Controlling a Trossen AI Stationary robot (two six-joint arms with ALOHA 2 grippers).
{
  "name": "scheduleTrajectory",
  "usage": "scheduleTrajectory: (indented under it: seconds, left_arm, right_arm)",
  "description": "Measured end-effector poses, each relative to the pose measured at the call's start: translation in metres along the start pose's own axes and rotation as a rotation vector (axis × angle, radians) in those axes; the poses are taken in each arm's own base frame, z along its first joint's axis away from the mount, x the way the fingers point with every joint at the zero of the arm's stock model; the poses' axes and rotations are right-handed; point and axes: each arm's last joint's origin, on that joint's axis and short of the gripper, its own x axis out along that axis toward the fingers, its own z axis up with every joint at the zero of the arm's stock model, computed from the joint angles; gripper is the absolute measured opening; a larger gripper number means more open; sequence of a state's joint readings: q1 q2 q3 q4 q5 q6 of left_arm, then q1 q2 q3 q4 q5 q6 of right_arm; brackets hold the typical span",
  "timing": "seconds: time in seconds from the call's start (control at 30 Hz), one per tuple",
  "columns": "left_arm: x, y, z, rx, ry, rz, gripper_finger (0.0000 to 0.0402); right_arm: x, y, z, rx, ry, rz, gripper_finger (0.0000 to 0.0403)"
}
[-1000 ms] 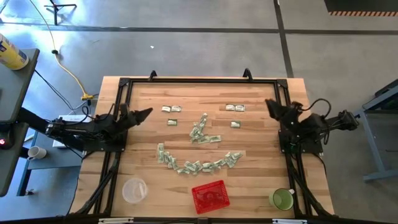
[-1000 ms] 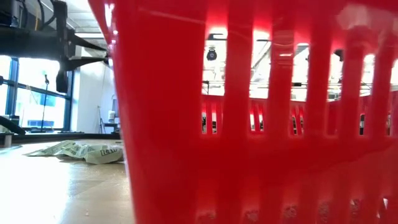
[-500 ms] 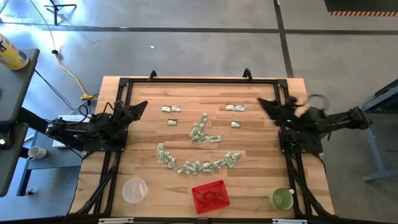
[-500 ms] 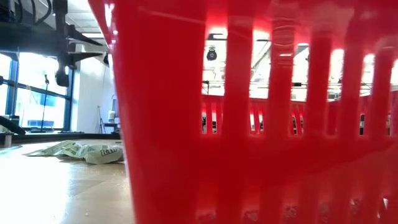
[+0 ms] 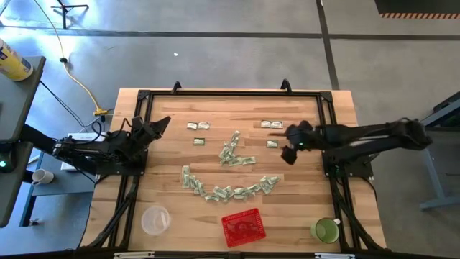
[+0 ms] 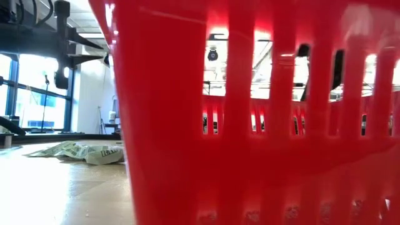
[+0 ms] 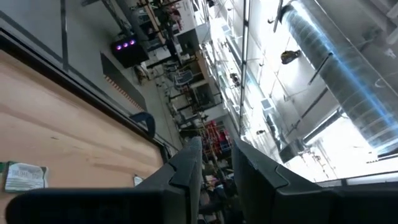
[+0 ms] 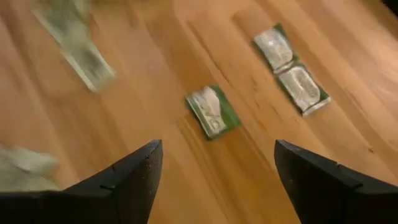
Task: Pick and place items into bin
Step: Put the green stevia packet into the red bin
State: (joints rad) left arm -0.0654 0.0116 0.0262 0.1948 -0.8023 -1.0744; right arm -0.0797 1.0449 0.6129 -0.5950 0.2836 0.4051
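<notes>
From my seat, the small square red plastic basket (image 5: 243, 226) with slotted sides sits nearest, at the table's six o'clock edge; in the low view its wall (image 6: 250, 125) fills almost everything. At about seven o'clock stands a clear round plastic container (image 5: 155, 220), and at five o'clock a green cup (image 5: 326, 230).

Going farther in across the pale wooden table (image 5: 302, 208), the small green-and-white crinkly wrapped pieces (image 5: 228, 191) lie in a curved row across the middle, none of them in the basket as far as I can tell. A tighter cluster (image 5: 231, 153) lies just beyond the row, toward the centre. Past that, single and paired pieces lie apart: a pair at eleven o'clock (image 5: 198, 126), one piece just nearer than it (image 5: 199, 142), a pair at one o'clock (image 5: 271, 124), and one single piece (image 5: 272, 144) on the right.

My right gripper (image 5: 288, 143) hangs over the table at about two o'clock, just beside that single piece. In its wrist view the fingers (image 8: 134, 177) are spread wide with nothing between them, the single wrapped piece (image 8: 212, 111) on the wood ahead and the pair (image 8: 290, 70) beyond it.

My left gripper (image 5: 159, 126) waits at the ten o'clock edge, angled up off the table; its fingers (image 7: 186, 168) stand a narrow gap apart, holding nothing.
</notes>
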Motion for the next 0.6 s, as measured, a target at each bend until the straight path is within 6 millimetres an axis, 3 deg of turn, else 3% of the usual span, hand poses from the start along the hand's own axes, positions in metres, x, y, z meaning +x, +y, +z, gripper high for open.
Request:
scheduleTrajectory:
  seconds: [0.33,0.6]
  left_arm:
    - [-0.001,0.010,-0.005,0.094,0.053,0.079,0.0124]
    - [-0.001,0.014,-0.007,0.124,0.073,0.103,0.0124]
  right_arm:
    - [0.036,0.005,0.038,-0.272,0.123,0.031,0.0267]
    - [0.085,0.000,0.034,-0.366,0.330,0.056,0.0257]
